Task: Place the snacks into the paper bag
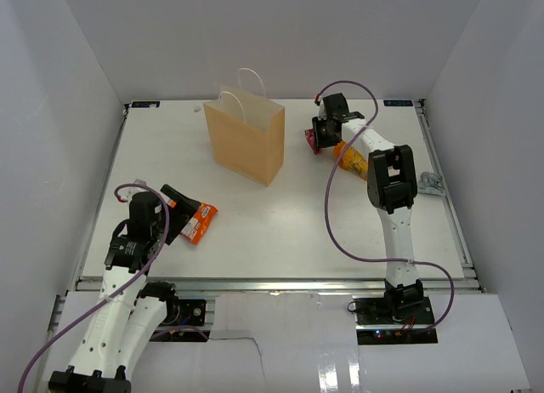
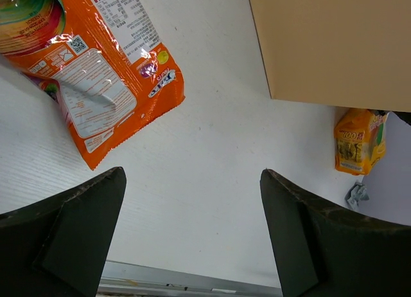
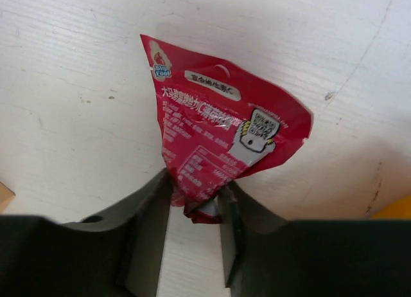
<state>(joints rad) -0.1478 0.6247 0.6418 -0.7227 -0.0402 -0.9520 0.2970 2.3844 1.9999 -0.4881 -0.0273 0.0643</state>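
The tan paper bag stands upright at the back centre, with its white handles up. My right gripper is just right of it, shut on the lower corner of the red triangular packet, which shows in the top view too. The larger orange-yellow pouch lies by the right arm. My left gripper is open and empty at the front left. The orange-white packet lies just ahead of it. The left wrist view shows the orange-white packet, the bag and the pouch.
A small grey crumpled thing lies at the right edge of the table and also shows in the left wrist view. White walls close in the table on three sides. The table's metal front rail lies under my left gripper.
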